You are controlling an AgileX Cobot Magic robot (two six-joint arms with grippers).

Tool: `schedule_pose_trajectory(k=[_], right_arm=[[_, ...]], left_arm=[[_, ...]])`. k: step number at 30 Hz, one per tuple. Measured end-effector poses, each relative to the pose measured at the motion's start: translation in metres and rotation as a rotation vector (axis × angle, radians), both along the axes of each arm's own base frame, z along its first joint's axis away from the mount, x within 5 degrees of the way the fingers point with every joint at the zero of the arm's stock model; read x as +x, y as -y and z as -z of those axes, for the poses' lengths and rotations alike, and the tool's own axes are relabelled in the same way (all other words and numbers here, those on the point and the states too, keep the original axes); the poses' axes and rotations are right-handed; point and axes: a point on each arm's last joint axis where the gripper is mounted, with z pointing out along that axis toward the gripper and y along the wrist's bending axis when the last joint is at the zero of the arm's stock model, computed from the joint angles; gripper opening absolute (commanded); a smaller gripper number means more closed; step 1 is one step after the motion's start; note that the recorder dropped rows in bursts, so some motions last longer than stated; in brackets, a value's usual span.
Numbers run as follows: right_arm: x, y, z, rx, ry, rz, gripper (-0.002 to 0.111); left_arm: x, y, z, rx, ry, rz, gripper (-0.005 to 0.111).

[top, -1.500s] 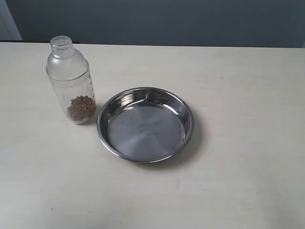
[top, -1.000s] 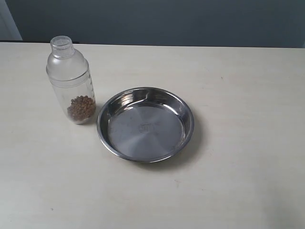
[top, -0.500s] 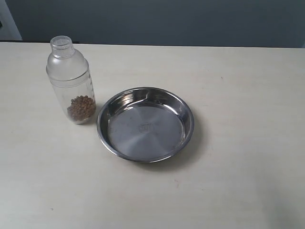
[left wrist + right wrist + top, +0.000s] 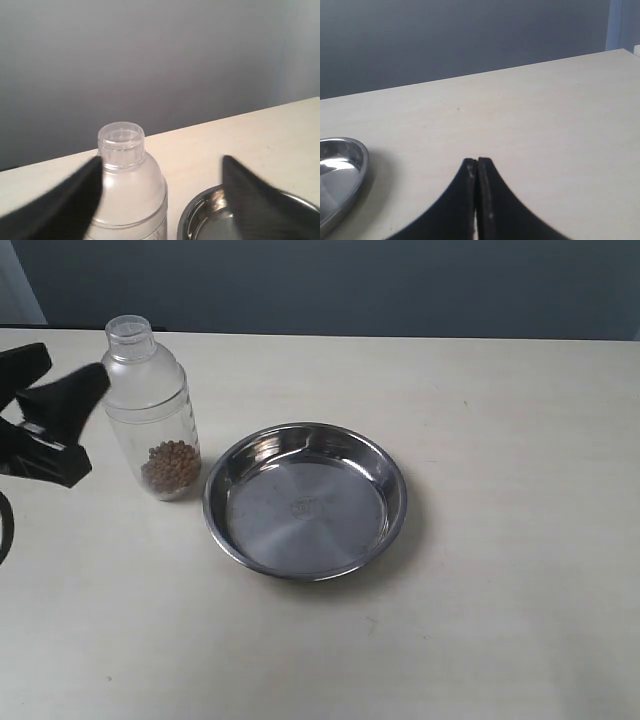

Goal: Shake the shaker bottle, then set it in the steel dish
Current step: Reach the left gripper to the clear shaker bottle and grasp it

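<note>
The shaker bottle stands upright on the table, clear, with brown pellets at its bottom. Just to its right lies the steel dish, holding nothing. My left gripper has come in from the left edge and is open, its fingertips level with the bottle's shoulder. In the left wrist view the shaker bottle sits off-centre ahead of the open left gripper, close to one finger, with the steel dish beyond. My right gripper is shut on nothing over bare table, the steel dish off to its side.
A pale wooden table carries both things and ends at a dark grey wall behind. The right gripper does not show in the exterior view.
My left gripper has entered the exterior view from the left edge and reached the bottle's side. Bottle and dish have not moved.
</note>
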Motion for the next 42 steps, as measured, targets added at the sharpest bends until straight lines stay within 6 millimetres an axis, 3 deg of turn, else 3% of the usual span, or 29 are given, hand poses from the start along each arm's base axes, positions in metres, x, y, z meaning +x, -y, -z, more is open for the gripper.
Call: schedule_pose_trajectory(k=[7, 18, 26, 33, 42], right_arm=[[0.000, 0.000, 0.000, 0.000, 0.000, 0.000, -0.001], [0.000, 0.000, 0.000, 0.000, 0.000, 0.000, -0.001], [0.000, 0.000, 0.000, 0.000, 0.000, 0.000, -0.001], [0.000, 0.000, 0.000, 0.000, 0.000, 0.000, -0.001], [0.000, 0.000, 0.000, 0.000, 0.000, 0.000, -0.001]], left_arm=[[0.008, 0.004, 0.013, 0.094, -0.002, 0.046, 0.106], [0.025, 0.001, 0.048, -0.002, 0.016, 0.006, 0.106], [0.044, 0.000, 0.086, 0.033, -0.102, -0.005, 0.106], [0.065, 0.002, 0.083, 0.042, -0.064, 0.017, 0.106], [0.072, -0.005, 0.081, 0.033, -0.047, -0.064, 0.105]])
